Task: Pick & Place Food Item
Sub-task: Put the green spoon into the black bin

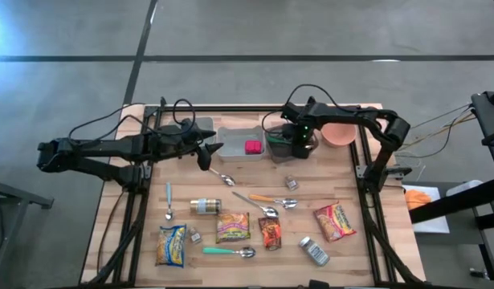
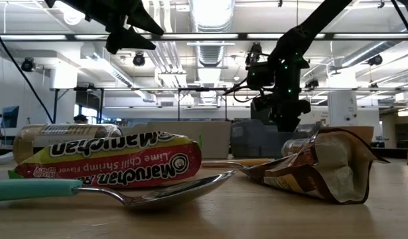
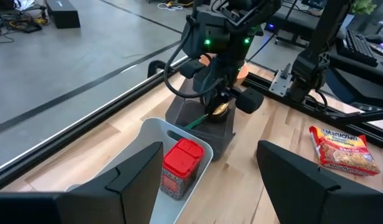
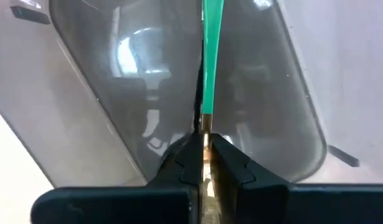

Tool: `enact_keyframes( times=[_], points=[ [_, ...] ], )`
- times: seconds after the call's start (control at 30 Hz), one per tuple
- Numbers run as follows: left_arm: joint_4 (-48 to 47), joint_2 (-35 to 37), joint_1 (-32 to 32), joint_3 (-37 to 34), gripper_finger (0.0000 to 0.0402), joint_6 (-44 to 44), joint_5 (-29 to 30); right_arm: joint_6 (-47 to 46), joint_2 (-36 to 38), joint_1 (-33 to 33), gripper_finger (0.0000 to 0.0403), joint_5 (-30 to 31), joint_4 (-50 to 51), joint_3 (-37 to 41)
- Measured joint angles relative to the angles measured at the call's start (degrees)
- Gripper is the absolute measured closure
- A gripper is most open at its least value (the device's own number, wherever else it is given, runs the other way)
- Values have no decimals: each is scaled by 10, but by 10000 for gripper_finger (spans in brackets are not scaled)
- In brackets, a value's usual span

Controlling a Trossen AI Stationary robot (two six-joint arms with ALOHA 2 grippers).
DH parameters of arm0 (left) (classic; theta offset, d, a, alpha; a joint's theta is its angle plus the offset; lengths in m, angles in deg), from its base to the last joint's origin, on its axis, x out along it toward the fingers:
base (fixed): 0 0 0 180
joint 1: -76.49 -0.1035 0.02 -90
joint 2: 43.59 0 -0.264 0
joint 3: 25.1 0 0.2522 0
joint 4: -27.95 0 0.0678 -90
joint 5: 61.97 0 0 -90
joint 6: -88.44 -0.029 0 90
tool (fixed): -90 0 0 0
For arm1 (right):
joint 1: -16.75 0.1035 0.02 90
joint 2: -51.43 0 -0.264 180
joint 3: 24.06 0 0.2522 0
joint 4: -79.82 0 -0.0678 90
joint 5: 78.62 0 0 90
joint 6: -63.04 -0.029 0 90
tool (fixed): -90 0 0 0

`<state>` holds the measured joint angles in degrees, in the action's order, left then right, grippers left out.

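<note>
green-handled spoon point(image 4: 211, 56) pinched in right claw point(image 4: 204, 155) over grey bin point(image 1: 288, 149), desk's far edge; release next. left claw point(image 3: 210, 180) wide, idle.

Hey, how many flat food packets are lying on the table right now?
4, in a loose row seen from above: yellow packet far left, green-and-yellow packet, brown packet, red packet far right. None looks hidden.

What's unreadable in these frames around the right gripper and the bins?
- High view: the right gripper covers the dark bin, so the bin's contents are hidden.
- Right wrist view: the green-handled utensil is pinched between shut fingers; its bowl end is cut off by the fingers.
- Left wrist view: the open left gripper blocks the near part of the white bin.
- Low view: the dark bin is small and far back, hard to read.
</note>
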<state>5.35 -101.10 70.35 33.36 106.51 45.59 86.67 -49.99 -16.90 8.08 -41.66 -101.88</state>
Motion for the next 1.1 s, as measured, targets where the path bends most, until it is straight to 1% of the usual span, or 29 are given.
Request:
enact_keyframes(
  times=[0.3, 0.7, 0.87, 1.0, 1.1],
  points=[
    [0, 0, 0, 0, 139, 0, 0, -7, 0, 0, 392, -14, -36, 24],
    [-2, 0, 0, 0, 139, 0, 0, -12, 0, 0, 392, -17, -40, 26],
    [-2, 0, 0, 0, 139, 0, 0, -29, 0, 0, 392, -15, -39, 26],
    [-2, 0, 0, 0, 139, 0, 0, -62, 0, 0, 392, -13, -38, 26],
    [-2, 0, 0, 0, 139, 0, 0, -51, 0, 0, 392, -13, -35, 26]
  ],
)
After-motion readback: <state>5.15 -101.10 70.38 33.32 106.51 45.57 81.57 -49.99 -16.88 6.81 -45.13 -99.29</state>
